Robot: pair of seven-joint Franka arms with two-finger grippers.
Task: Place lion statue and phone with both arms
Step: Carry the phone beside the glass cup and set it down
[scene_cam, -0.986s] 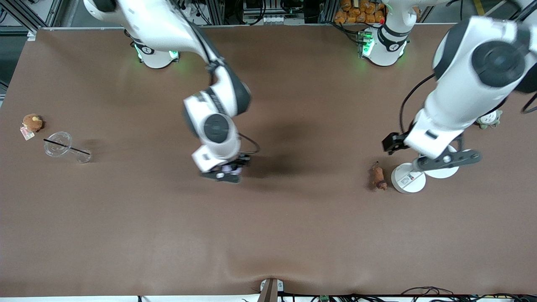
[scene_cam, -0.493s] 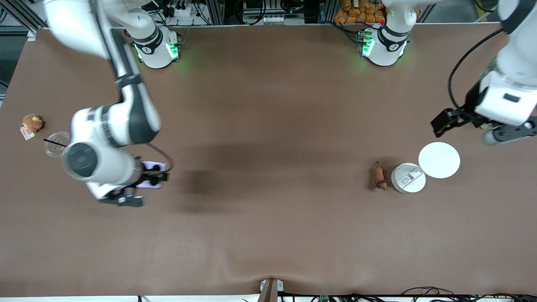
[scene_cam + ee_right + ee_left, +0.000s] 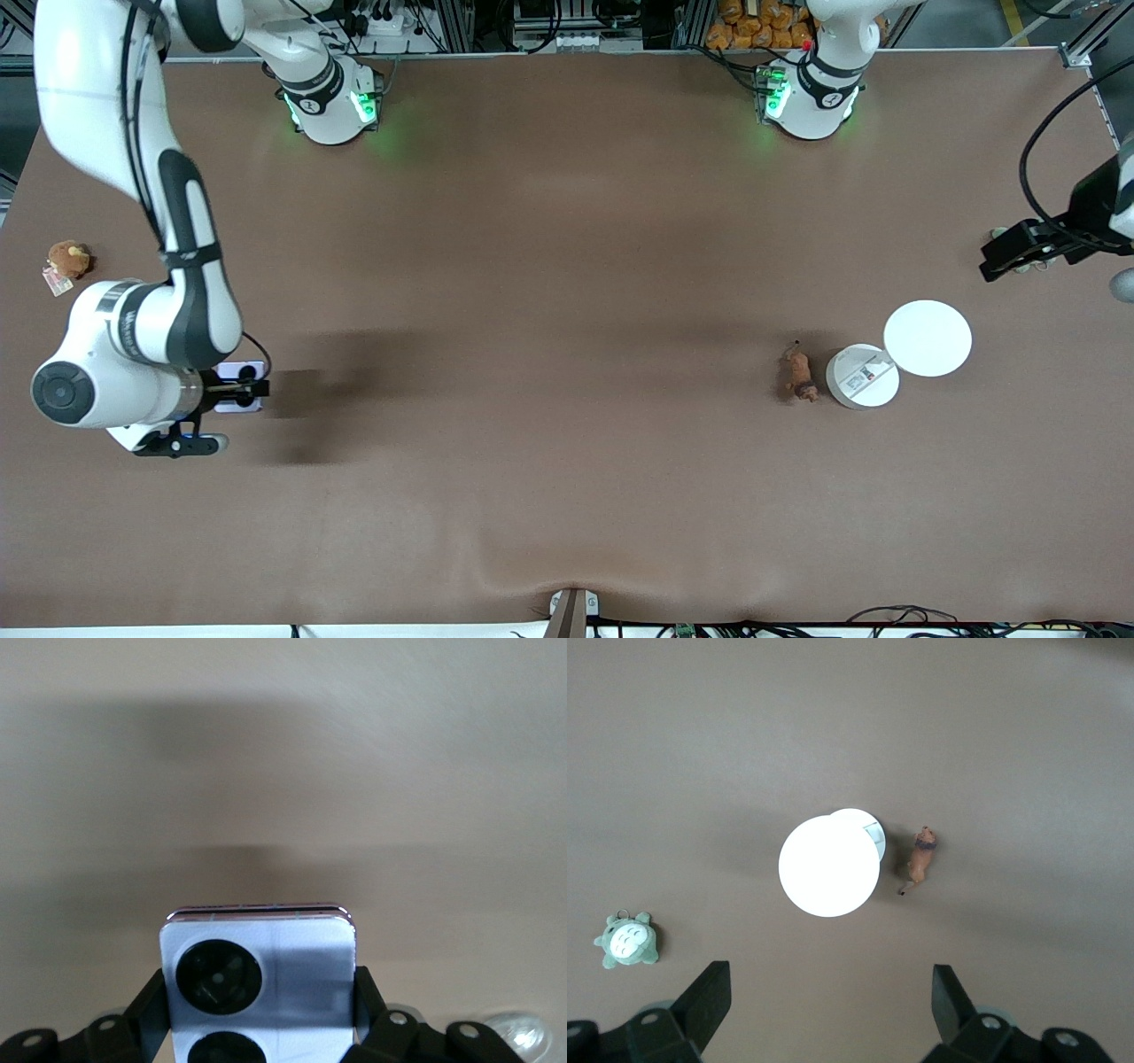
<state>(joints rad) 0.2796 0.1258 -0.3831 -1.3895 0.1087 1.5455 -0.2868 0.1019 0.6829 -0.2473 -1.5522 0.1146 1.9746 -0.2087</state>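
The smooth, nearly square lavender phone point(image 3: 258, 979) is clamped in the right gripper point(image 3: 258, 997) over the right arm's table end. The left gripper point(image 3: 828, 1010) is held spread wide, empty. The slim orange-brown lion statue point(image 3: 799, 373) is seen at nine o'clock of the matte white discs point(image 3: 927, 338).

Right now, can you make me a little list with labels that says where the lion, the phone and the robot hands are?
lion statue: on the table, beside the white discs, toward the left arm's end, nothing holding it
phone: held in the right gripper, camera circles showing in the right wrist view
right gripper: shut on the phone, over the right arm's end of the table
left gripper: open and empty, up above the discs and the lion
green plush: on the table, apart from the discs
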